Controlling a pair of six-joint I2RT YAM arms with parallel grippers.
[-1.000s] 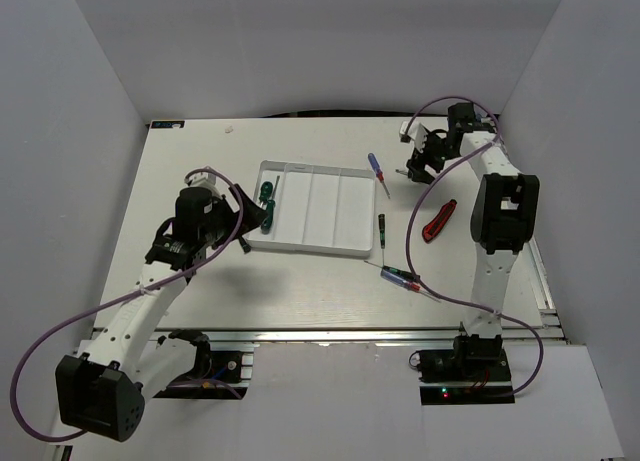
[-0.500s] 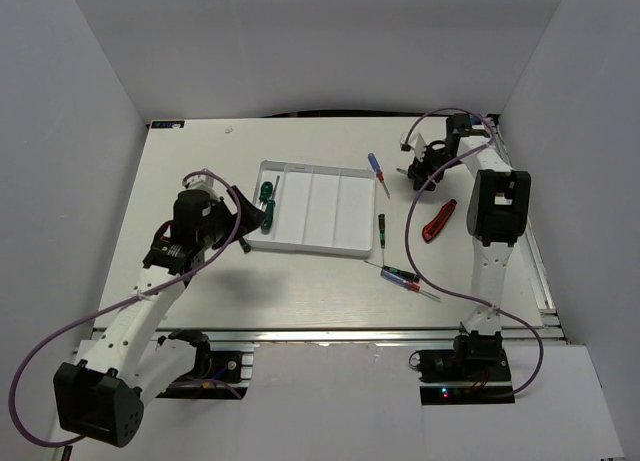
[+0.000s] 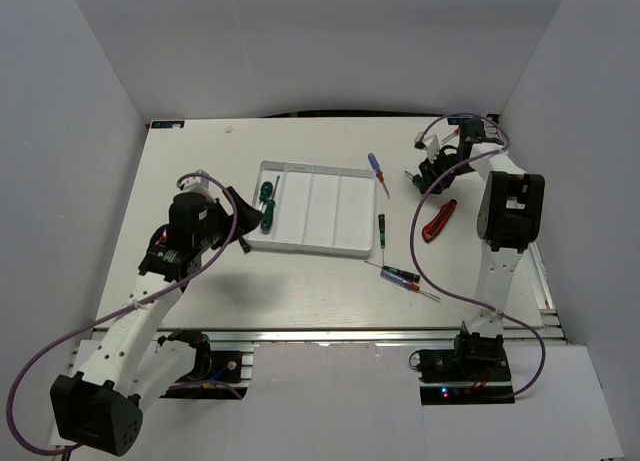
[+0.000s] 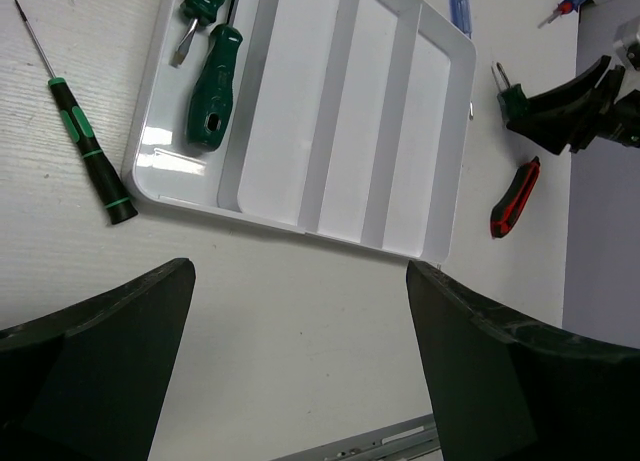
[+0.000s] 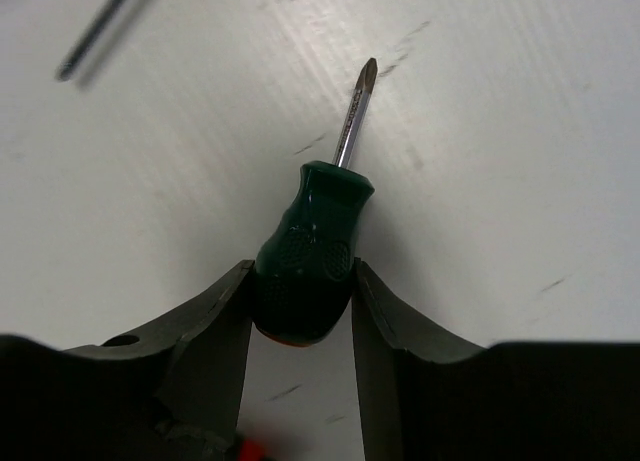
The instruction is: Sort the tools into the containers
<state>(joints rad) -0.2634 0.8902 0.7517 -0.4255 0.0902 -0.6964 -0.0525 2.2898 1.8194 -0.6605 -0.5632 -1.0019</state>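
Just right of the white tray [image 3: 352,211], the stubby green screwdriver [image 5: 315,221] lies on the table [image 5: 500,131], its handle pinched between the right gripper [image 5: 300,271] fingers. The left gripper [image 4: 300,269] hangs spread wide beside the tray's left edge.

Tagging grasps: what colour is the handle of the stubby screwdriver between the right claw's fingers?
Dark green: the stubby plastic-handled screwdriver shows best in the right wrist view.

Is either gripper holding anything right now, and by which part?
The right gripper pinches a stubby dark-green-handled Phillips screwdriver by the rounded butt end of its handle, jaws on both sides. The left gripper is open, holding nothing.
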